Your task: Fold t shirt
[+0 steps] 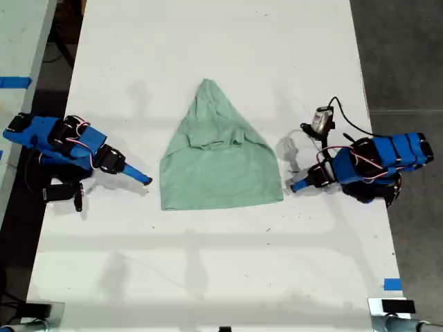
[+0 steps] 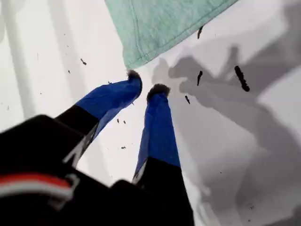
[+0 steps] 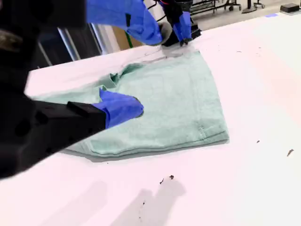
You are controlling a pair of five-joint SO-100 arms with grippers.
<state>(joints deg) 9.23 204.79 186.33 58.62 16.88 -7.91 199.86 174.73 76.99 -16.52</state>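
The t shirt (image 1: 220, 158) lies flat on the white table (image 1: 208, 277). It is pale mint green and wrinkled, with its point toward the far edge and a straight hem nearest the camera. My first gripper (image 1: 294, 187) is on the exterior view's right. In the first wrist view, my first gripper (image 2: 146, 84) is slightly open with nothing between its blue fingers (image 2: 157, 127), just short of a hem corner of the t shirt (image 2: 155, 23). My second gripper (image 1: 145, 180) is on the exterior view's left, a little off the shirt's edge. The second wrist view shows my second gripper (image 3: 148, 70) wide open and empty before the t shirt (image 3: 174, 99).
A small silver device (image 1: 322, 121) with a black cable lies beside the first arm (image 1: 377, 166). A strip of blue tape (image 1: 392, 284) marks the table's near corner at the exterior view's right. Dark specks (image 2: 241, 77) dot the surface. Floor drops off along both long edges.
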